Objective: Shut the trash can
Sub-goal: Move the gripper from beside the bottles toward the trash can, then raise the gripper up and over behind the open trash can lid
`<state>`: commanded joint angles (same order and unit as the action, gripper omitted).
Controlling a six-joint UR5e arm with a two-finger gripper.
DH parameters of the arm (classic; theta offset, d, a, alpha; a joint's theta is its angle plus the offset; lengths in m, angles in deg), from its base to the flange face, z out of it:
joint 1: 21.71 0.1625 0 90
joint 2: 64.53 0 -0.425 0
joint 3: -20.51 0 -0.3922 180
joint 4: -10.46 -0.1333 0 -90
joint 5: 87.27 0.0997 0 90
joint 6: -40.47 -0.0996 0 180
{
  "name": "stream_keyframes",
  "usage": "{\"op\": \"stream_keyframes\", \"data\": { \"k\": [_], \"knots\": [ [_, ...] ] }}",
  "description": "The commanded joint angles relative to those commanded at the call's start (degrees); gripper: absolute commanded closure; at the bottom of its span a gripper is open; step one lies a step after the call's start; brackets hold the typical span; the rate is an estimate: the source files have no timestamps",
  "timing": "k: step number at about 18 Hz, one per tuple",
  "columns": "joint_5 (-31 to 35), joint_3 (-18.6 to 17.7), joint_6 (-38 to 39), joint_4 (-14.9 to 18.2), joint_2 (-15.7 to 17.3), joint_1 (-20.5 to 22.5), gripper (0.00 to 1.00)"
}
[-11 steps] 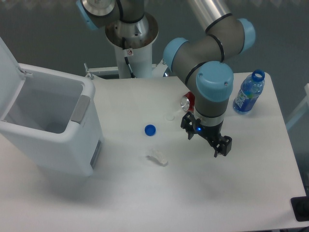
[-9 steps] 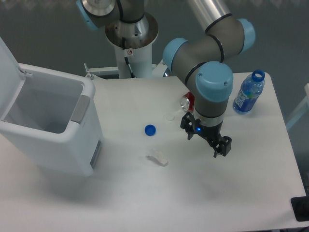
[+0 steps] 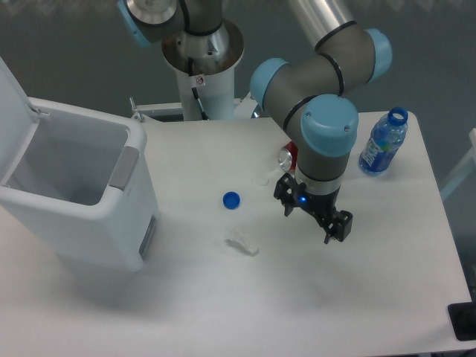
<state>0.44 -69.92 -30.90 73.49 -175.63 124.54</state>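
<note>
A white table (image 3: 223, 312) carries the scene, viewed from above and in front. The trash can (image 3: 82, 216), a large boxy white bin with rounded corners, stands at the left edge of the table; its hinged lid (image 3: 11, 126) is swung up and back at the far left, leaving the interior open, and a grey rectangular latch (image 3: 125, 168) sits on the rim that faces the middle of the table. The robot arm (image 3: 320, 97), grey with light blue joint caps, reaches down from its white base column (image 3: 202, 82) at the back edge and ends over the centre-right of the table. Its black gripper (image 3: 312, 212) points downward above the table surface, well apart from the trash can; the two fingers stand apart with a wide gap between them and nothing held. A blue bottle cap (image 3: 231, 199) lies near the table centre, between the trash can and the gripper. A small piece of clear plastic (image 3: 243, 242) lies just in front of the cap. A red can (image 3: 288, 157) is partly hidden behind the arm's wrist. A clear bottle with a blue label (image 3: 383, 143) stands capped near the back right corner of the table.
</note>
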Motion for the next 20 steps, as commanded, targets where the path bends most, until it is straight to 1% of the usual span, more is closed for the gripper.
{"op": "stream_keyframes", "data": {
  "k": [1,2,4,6,7,9,10,11,13,14,15,16,17,19,20],
  "knots": [
    [-0.9,-0.4,0.1,-0.2,0.9,0.0,0.00],
    [-2.5,-0.4,0.9,0.8,1.4,-0.3,0.00],
    [-6.0,-2.2,4.7,1.6,4.4,-0.6,0.00],
    [-6.6,-2.2,6.1,2.0,6.9,-0.9,0.00],
    [-6.7,-2.2,7.4,2.7,8.9,-1.3,0.00],
    [-7.2,-2.1,8.4,3.2,11.1,-2.5,0.00],
    [-8.0,-2.1,9.0,3.3,11.9,-3.3,0.06],
    [-9.0,-2.1,10.6,3.9,12.7,-3.7,0.15],
    [-12.1,-2.0,14.0,4.9,14.3,-3.9,0.45],
    [-13.3,-2.1,15.5,4.9,15.3,-4.1,0.65],
    [-14.1,-2.2,17.2,4.9,16.5,-4.5,0.81],
    [-14.2,-2.2,19.0,4.8,17.6,-5.2,0.96],
    [-14.4,-2.2,20.9,4.7,19.0,-5.9,1.00],
    [-14.5,-1.9,22.8,4.3,21.2,-8.0,1.00],
    [-14.8,-1.0,24.2,4.3,22.3,-8.9,1.00]
  ]
}}
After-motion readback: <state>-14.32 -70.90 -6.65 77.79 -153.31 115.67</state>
